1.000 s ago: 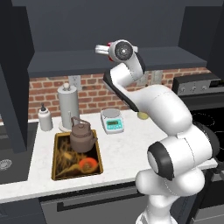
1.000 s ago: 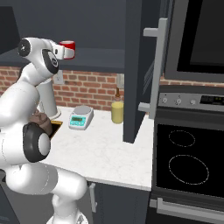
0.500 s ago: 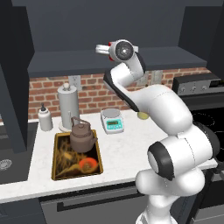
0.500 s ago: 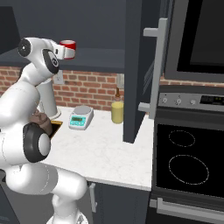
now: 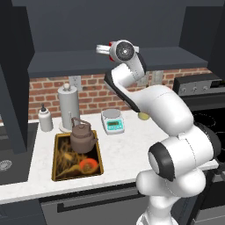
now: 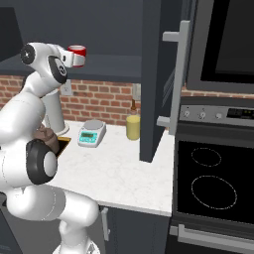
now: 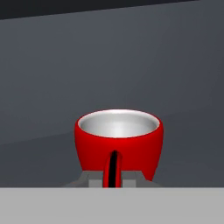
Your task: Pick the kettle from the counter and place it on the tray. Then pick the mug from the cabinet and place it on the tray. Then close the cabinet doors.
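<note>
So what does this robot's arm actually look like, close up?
The arm is built from smooth, rounded glossy white shells, joined by dark charcoal rings at the joints. A round dark grey cap with a pale centre closes the joint near the wrist. The gripper shows two small grey finger tips. I can't make out any loose cables or markings.

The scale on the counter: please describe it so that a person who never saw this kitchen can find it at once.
Start at the brick wall behind the white counter. The scale sits near that wall, between the tall grey paper-towel roll and the yellow jar. It is low, flat and white with a teal front, unlike its taller neighbours.
</note>
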{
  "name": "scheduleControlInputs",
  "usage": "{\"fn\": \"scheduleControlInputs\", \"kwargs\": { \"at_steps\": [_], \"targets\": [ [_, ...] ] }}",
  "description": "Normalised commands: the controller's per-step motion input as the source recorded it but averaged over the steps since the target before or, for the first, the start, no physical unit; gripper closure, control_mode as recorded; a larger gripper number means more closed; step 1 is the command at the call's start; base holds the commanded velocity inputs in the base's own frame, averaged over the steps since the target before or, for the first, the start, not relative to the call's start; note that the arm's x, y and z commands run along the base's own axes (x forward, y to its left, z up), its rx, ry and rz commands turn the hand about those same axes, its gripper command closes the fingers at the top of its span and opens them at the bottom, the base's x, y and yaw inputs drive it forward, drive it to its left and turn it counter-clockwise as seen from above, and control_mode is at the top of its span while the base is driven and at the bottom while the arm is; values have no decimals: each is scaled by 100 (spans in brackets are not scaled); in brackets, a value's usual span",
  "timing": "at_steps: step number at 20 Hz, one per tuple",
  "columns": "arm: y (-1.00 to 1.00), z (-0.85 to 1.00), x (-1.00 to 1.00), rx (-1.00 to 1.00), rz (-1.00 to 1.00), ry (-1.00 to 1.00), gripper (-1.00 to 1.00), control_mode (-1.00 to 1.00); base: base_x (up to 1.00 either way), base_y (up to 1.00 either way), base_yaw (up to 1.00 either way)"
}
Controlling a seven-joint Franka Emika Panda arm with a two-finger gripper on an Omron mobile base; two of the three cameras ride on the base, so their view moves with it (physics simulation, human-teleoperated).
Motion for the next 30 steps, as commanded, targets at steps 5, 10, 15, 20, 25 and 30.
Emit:
{"fn": "scheduleControlInputs", "kwargs": {
  "at_steps": [5,10,15,20,25,30],
  "targets": [
    [0,0,-1,0,0,0,100,-100,0,0,0],
    [0,0,-23,0,0,-1,100,-100,0,0,0],
    [-3,0,-57,0,5,-6,100,-100,0,0,0],
    [0,1,-76,0,16,-7,100,-100,0,0,0],
    [6,19,-69,-3,21,-1,100,-100,0,0,0],
    [0,32,-53,-2,27,0,100,-100,0,0,0]
  ]
}}
